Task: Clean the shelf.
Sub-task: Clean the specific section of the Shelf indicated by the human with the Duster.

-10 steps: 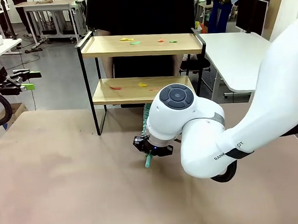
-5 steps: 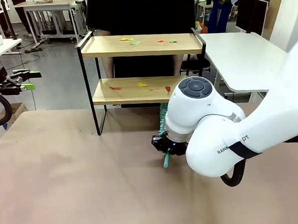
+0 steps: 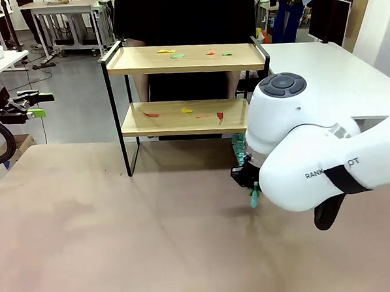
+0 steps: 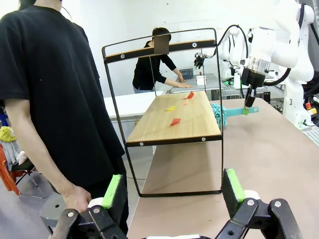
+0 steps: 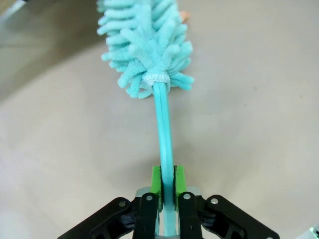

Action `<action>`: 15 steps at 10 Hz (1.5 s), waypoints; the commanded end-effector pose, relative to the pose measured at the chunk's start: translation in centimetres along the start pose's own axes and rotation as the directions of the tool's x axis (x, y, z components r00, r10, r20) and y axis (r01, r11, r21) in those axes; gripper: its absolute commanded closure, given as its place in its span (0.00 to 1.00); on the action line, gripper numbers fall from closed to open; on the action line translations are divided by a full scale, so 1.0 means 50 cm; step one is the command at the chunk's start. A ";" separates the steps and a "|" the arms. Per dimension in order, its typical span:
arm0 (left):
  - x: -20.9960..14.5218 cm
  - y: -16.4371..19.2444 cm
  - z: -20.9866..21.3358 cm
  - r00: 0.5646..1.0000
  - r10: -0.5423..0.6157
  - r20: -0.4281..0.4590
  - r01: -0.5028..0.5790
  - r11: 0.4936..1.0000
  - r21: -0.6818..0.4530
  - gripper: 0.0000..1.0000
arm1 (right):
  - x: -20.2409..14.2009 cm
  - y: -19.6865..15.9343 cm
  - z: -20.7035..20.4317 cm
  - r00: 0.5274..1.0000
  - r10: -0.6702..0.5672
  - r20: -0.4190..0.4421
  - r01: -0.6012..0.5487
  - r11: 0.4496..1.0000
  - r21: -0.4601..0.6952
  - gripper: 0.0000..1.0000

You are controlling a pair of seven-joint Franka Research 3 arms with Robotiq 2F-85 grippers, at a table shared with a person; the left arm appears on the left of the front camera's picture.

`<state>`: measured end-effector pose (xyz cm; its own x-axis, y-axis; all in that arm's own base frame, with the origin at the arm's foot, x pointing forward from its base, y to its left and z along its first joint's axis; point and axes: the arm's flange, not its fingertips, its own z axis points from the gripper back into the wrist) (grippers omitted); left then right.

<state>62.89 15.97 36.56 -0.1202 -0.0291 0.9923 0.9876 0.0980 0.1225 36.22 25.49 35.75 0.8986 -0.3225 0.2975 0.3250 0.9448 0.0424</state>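
The shelf [image 3: 184, 59] stands at the far edge of the brown tabletop [image 3: 88, 223], directly in front of a person in a black shirt [image 3: 181, 16]. It consists of two flat, light wooden boards in a thin black metal frame. Small coloured scraps [image 3: 176, 55] in yellow, green, orange and red lie on both boards.

A teal duster [image 3: 253, 196] lies low over the tabletop, near the shelf's lower board on the robot's right. The right wrist view shows its construction: a slim, smooth plastic handle ending in a head of soft, fuzzy chenille fingers [image 5: 144, 45]. The right gripper [image 5: 167, 180] pinches this handle flat between its green pads. In the front view the bulky white right arm, bent low over the table, covers most of this gripper [image 3: 241, 176].

The left wrist view looks along the lower board [image 4: 174, 119] from the shelf's end. It shows the right gripper [image 4: 250, 97] pointing straight down and the person's hand [image 4: 77, 196] hanging beside the frame. The left gripper [image 4: 172, 189] is spread wide and holds nothing, well to the shelf's left [image 3: 41, 105].
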 end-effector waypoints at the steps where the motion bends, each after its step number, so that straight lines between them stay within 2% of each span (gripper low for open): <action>1: 0.004 -0.002 0.000 1.000 -0.005 0.002 0.005 1.000 0.001 0.00 | 0.003 -0.030 0.013 0.999 -0.002 0.051 0.006 0.998 -0.068 0.87; 2: 0.004 -0.002 0.000 1.000 -0.005 0.002 0.005 1.000 0.001 0.00 | -0.008 -0.025 0.017 0.994 0.071 0.077 -0.070 0.997 -0.014 0.87; 3: 0.004 -0.002 0.000 1.000 -0.005 0.002 0.005 1.000 0.001 0.00 | -0.001 -0.003 0.012 1.000 0.011 0.016 -0.011 1.000 -0.007 0.87; 7: 0.004 -0.002 0.000 1.000 -0.005 0.002 0.005 1.000 0.001 0.00 | -0.001 -0.003 0.012 1.000 0.011 0.016 -0.011 1.000 -0.007 0.87; 8: 0.004 -0.002 0.000 1.000 -0.005 0.002 0.005 1.000 0.001 0.00 | -0.008 0.005 0.016 0.999 0.041 0.025 -0.041 0.999 0.002 0.87; 10: 0.004 -0.002 0.000 1.000 -0.005 0.002 0.005 1.000 0.001 0.00 | -0.011 -0.021 0.033 0.992 0.088 0.089 -0.094 0.994 0.057 0.87; 15: 0.004 -0.002 0.000 1.000 -0.005 0.002 0.005 1.000 0.001 0.00 | -0.008 -0.062 0.053 0.963 0.241 0.121 -0.261 0.947 0.188 0.87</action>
<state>62.89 15.97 36.56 -0.1203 -0.0292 0.9923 0.9876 0.0979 0.1226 35.77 25.41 38.26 0.8992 -0.1189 0.4210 0.0859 0.9916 0.0966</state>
